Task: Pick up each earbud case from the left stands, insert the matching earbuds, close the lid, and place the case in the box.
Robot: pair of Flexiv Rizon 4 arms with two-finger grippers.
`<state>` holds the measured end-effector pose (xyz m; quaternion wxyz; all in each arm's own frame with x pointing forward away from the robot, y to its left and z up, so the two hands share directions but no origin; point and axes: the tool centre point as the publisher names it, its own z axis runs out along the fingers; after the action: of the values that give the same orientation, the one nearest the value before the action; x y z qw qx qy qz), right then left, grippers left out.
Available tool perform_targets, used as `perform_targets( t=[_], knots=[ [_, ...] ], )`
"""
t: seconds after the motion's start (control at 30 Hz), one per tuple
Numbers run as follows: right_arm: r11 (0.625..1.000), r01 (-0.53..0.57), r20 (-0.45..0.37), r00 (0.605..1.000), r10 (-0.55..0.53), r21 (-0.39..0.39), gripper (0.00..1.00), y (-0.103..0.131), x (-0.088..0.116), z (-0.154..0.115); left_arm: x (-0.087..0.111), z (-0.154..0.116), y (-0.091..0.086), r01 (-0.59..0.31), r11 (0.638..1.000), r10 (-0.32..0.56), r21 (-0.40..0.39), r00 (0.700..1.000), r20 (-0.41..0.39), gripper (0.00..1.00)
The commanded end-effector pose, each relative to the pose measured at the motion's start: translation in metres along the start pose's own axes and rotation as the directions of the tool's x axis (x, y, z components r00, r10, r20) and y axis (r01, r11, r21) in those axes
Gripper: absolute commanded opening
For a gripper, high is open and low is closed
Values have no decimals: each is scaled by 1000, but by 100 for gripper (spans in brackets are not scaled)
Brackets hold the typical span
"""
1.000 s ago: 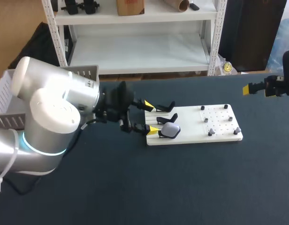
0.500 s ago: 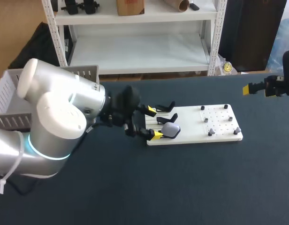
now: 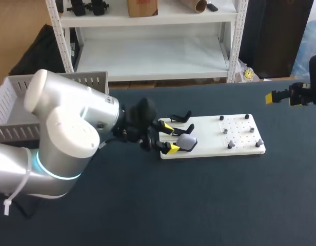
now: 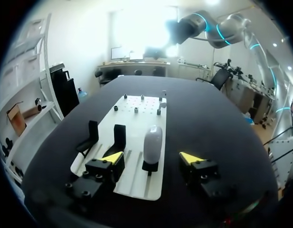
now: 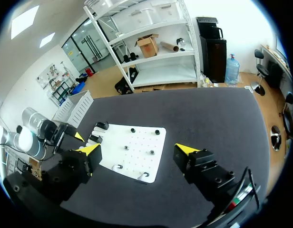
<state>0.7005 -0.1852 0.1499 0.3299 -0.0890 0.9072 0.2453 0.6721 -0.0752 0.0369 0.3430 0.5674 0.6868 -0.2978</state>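
A pale grey earbud case [image 3: 186, 142] stands upright on the nearest black stand at the left end of the white board [image 3: 240, 130]. Two more black stands [image 3: 181, 123] behind it are empty. My left gripper [image 3: 170, 138] is open, one yellow tip on each side of the case, neither touching it. In the left wrist view the case [image 4: 152, 142] rises between the fingers of the left gripper [image 4: 152, 159], with a gap on both sides. Small earbuds [image 3: 230, 145] sit on pegs at the board's right end. My right gripper [image 5: 138, 150] hangs open, high over the table's far right [image 3: 277, 97].
A grey slatted box [image 3: 91, 79] stands at the table's back left, behind my left arm. The dark table top [image 3: 209, 200] spreads bare in front of the board.
My left gripper has slid right along the board until its fingers straddle the case, and the fingers have drawn somewhat closer. The right arm has kept still.
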Motion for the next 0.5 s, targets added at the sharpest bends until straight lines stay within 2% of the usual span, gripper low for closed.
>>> perform_targets(
  t=[0.03, 0.17, 0.4, 0.5],
  knots=[
    [1000, 1, -1, 1000, -1, -3, 100, -1, 0, 0, 1, 11, 7, 8, 1000, -8, 7, 1000, -6, 69],
    [1000, 1, -1, 1000, -1, -3, 100, -1, 0, 0, 2, 16, 9, 19, 1000, -19, 14, 1000, -2, 65],
    [1000, 1, -1, 1000, -1, -3, 100, -1, 0, 0, 2, 24, 9, 27, 999, -27, 24, 1000, 7, 66],
    [1000, 1, -1, 1000, -1, -3, 100, -1, 0, 0, 2, 26, 9, 31, 999, -31, 26, 999, 10, 62]
  ],
)
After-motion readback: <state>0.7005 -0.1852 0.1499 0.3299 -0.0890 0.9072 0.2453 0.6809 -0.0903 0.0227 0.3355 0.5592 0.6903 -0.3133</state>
